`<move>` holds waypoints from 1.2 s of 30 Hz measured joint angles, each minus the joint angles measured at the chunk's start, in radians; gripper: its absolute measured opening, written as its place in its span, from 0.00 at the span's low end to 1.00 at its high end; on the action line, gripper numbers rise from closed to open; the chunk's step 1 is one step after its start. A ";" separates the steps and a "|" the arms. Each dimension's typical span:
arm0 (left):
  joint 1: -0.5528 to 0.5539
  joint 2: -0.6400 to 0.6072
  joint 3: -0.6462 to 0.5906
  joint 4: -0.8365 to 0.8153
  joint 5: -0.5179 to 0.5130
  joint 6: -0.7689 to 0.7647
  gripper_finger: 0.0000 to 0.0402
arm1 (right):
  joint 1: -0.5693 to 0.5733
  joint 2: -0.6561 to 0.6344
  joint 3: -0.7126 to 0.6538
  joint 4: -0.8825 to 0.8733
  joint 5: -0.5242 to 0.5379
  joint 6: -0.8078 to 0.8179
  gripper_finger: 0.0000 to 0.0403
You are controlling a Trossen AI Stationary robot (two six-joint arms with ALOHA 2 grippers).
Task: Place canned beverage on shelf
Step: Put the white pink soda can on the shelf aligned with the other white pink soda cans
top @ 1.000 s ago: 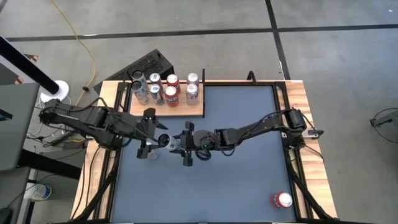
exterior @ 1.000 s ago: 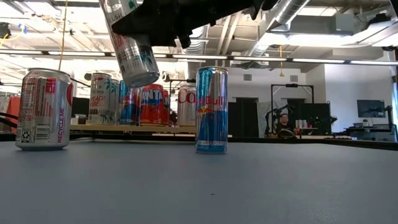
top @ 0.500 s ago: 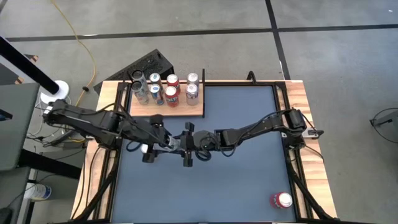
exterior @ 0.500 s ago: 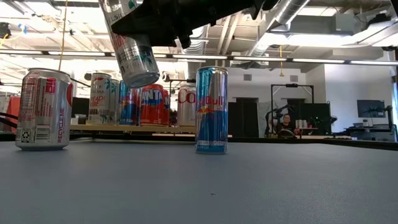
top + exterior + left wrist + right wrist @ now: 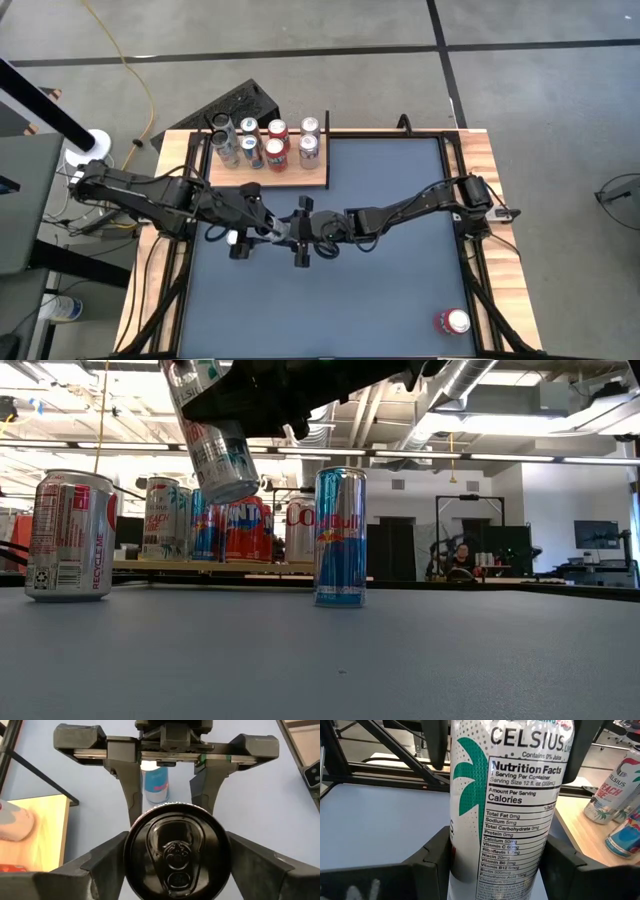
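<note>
A white Celsius can (image 5: 510,805) hangs tilted above the blue table's middle (image 5: 212,445), its black lid (image 5: 177,852) facing my left arm. My right gripper (image 5: 292,232), reaching in from the table's right, is shut on the can's lower part. My left gripper (image 5: 256,226), coming from the left, stands open with one finger on each side of the can's upper end (image 5: 177,840). The wooden shelf (image 5: 305,178) lies at the far left with several cans (image 5: 265,145) standing on it. My right gripper pinches the can's side wall, below its middle (image 5: 462,870), between its two fingers. The fingers come almost level from the table's right and lie across the can. The can is lifted clear of the table and tilted. Whether my left gripper's fingers (image 5: 437,745) touch it, I cannot tell.
A blue Red Bull can (image 5: 340,538) stands upright on the table near the two grippers. A red and silver can (image 5: 452,321) stands at the near right corner. Wooden strips edge the table on both sides.
My left gripper has sunk and gone toward the held can, tipping further downward, so that its fingers now flank the can's upper end. For the last half second it has kept still. The can has stayed where it was.
</note>
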 joint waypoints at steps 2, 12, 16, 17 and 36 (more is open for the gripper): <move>0.000 0.000 0.000 0.000 -0.003 -0.005 0.70 | 0.000 0.000 0.000 0.000 0.000 0.000 0.54; 0.000 0.000 0.000 -0.001 -0.001 -0.017 0.61 | 0.000 0.000 0.000 -0.008 -0.012 0.004 0.55; 0.000 0.000 0.000 -0.001 -0.001 -0.022 0.60 | -0.001 0.000 0.000 -0.009 -0.016 0.014 0.62; 0.000 0.000 0.000 -0.001 0.000 -0.026 0.60 | -0.001 0.000 0.000 -0.009 -0.018 0.024 0.64; 0.132 -0.023 0.129 -0.289 -0.084 0.042 0.60 | 0.005 -0.231 0.000 -0.421 0.026 0.037 0.99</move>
